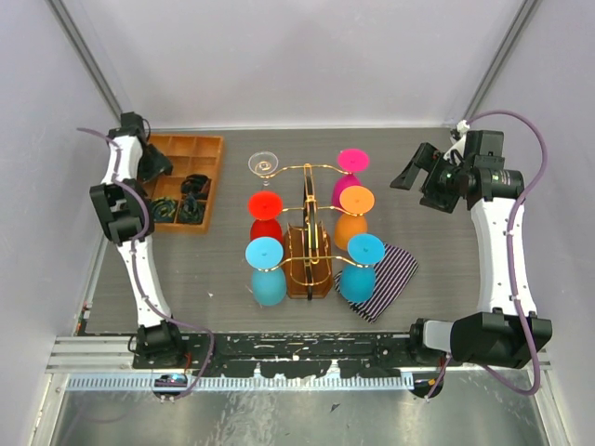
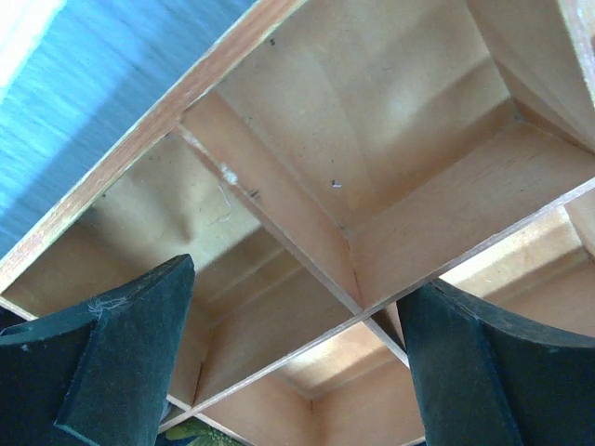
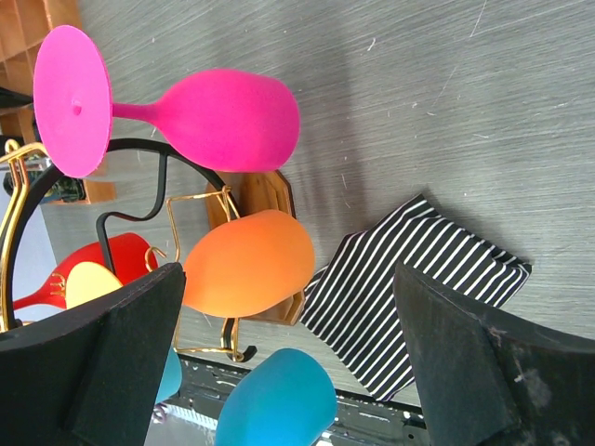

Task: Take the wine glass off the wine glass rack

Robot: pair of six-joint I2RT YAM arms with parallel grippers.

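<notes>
Approach stage: L gripper and R gripper are held open, empty; pink wine glass must be reached next.

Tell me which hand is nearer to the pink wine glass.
Right. The right hand hangs open to the right of the pink wine glass, apart from it; the left hand is beyond the rack, over the orange tray.
</notes>
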